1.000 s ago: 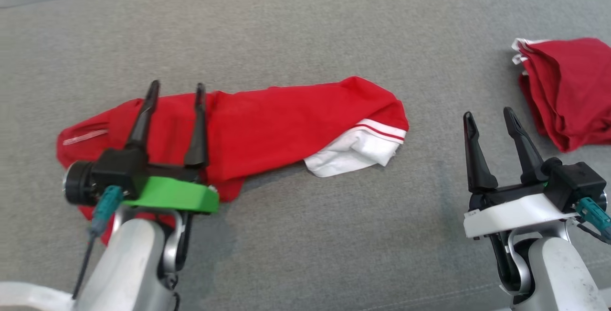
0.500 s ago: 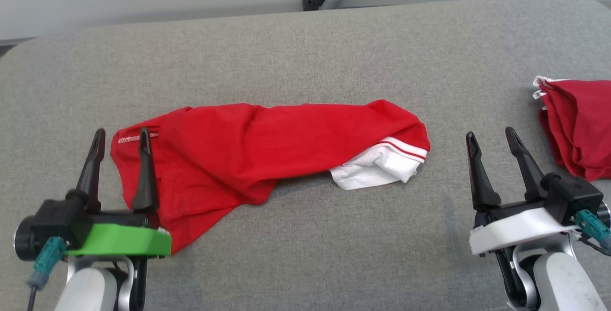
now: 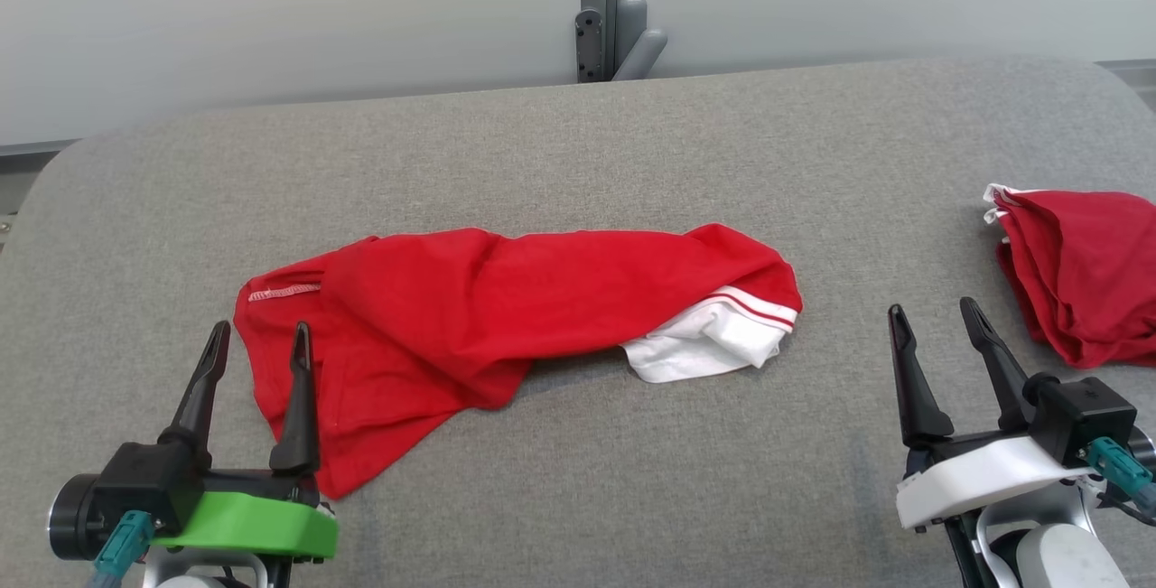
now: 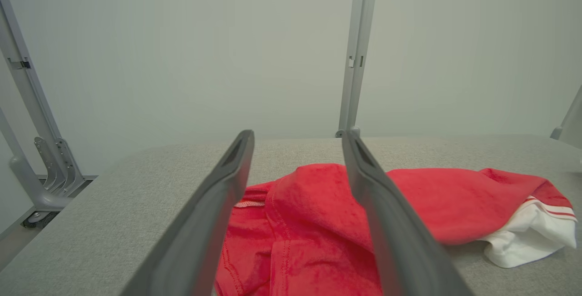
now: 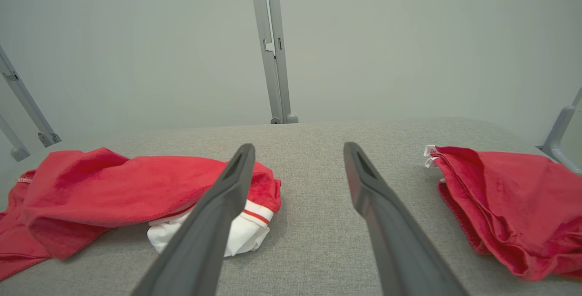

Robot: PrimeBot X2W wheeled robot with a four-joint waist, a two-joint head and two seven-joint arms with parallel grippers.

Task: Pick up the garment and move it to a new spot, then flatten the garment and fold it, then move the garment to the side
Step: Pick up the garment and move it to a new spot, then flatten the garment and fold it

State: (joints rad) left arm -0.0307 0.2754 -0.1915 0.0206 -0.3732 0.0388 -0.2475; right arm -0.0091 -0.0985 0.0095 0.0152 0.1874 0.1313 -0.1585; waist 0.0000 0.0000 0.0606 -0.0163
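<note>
Left gripper (image 3: 261,328) first: its two dark fingers stand spread wide with nothing between them, at the lower left of my head view, pointing up the picture. Its inner finger (image 3: 298,398) overlaps the near-left edge of the garment (image 3: 542,285) from this angle (whether it touches the cloth or hangs just above it, I cannot tell). Through the left wrist camera I see red cloth in the gap between the fingers and running off to the right.

At the lower right, the right gripper (image 3: 931,305) is likewise spread wide and empty, over bare grey fabric. It sits between the garment and a second red garment (image 3: 1084,285), apart from both.

As for the garment, it lies crumpled in a long band across the middle of the grey padded surface (image 3: 632,145), stretched left to right. Its left end is broader and spills toward me, with a short strip of pale stitching (image 3: 284,292) near the far-left corner. At its right end a white part (image 3: 713,344), edged with red stripes, pokes out from under the red. Folds and a raised ridge run along its length.

That second red garment lies bunched at the right edge of the surface, cut off by the frame, with white trim at its far-left corner. Behind the surface a grey metal post (image 3: 605,10) stands against a pale wall.
</note>
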